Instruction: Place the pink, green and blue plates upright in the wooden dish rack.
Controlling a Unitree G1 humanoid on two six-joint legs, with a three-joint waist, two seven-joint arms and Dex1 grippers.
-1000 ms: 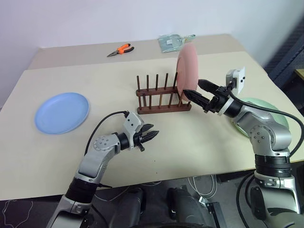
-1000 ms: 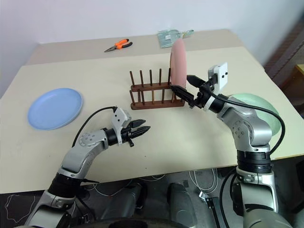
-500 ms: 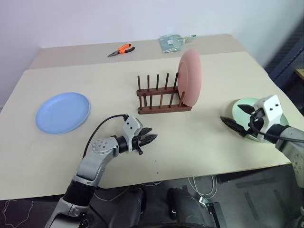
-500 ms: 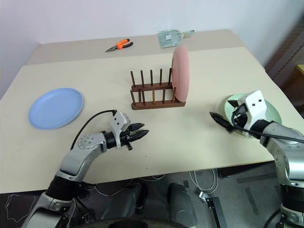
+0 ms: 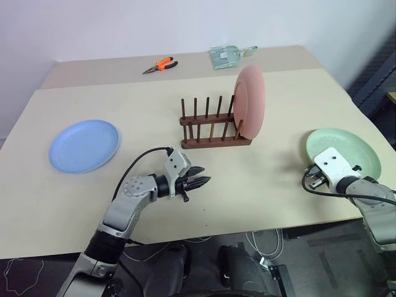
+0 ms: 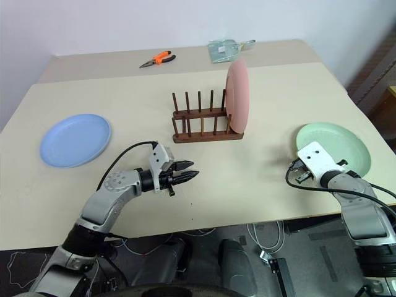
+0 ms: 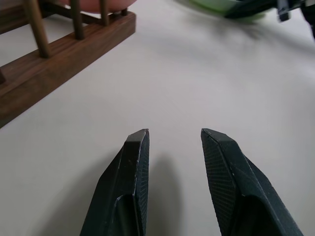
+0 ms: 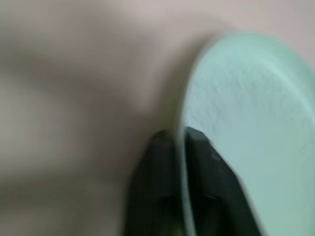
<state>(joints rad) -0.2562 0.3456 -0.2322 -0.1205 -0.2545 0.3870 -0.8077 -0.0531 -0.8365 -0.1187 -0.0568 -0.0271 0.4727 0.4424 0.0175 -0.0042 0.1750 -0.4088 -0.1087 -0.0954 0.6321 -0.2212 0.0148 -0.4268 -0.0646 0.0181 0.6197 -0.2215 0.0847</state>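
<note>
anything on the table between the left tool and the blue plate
No, that stretch is bare tabletop. In the left eye view the left tool hovers over the table, and the blue plate lies flat well off to its left.

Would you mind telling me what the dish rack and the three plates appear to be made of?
The dish rack looks like dark-stained wood: grain lines show along its base rail in the left wrist view, with a low satin sheen. The pink plate, green plate and blue plate look like matte plastic, given their flat pastel colour without glare, though glazed ceramic cannot be ruled out.
</note>
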